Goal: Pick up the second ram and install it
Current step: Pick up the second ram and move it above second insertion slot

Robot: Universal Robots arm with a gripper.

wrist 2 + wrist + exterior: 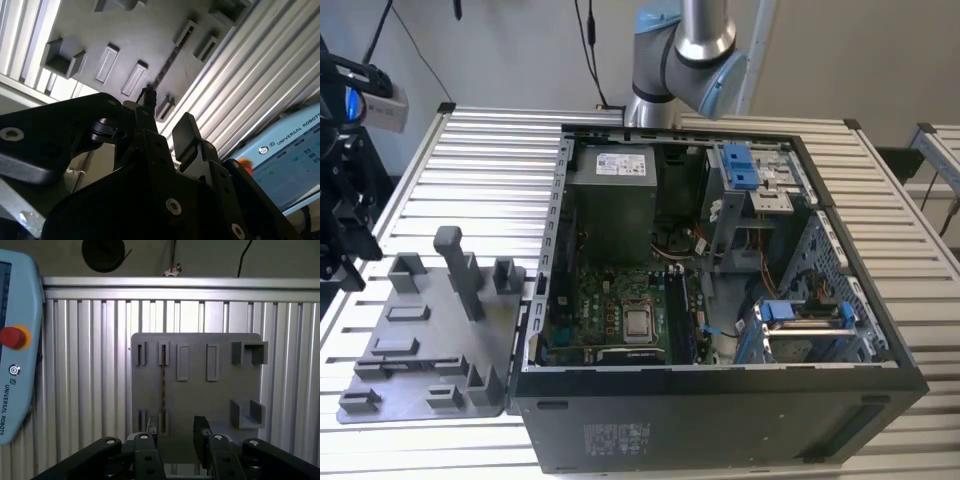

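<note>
The end effector (176,440) is spread and holds nothing. The second ram (163,385) stands on edge in the slots of the grey tray (220,390) on the bench (90,365), beyond the fingertips (150,436). It lines up nearer one finger than the gap between them, and I cannot tell whether that finger touches it. The card looks light, stiff and thin but easily damaged, so the safest hold is probably a gentle pinch across its two flat faces near the middle of the exposed long edge, away from the contact edge seated in the tray.
</note>
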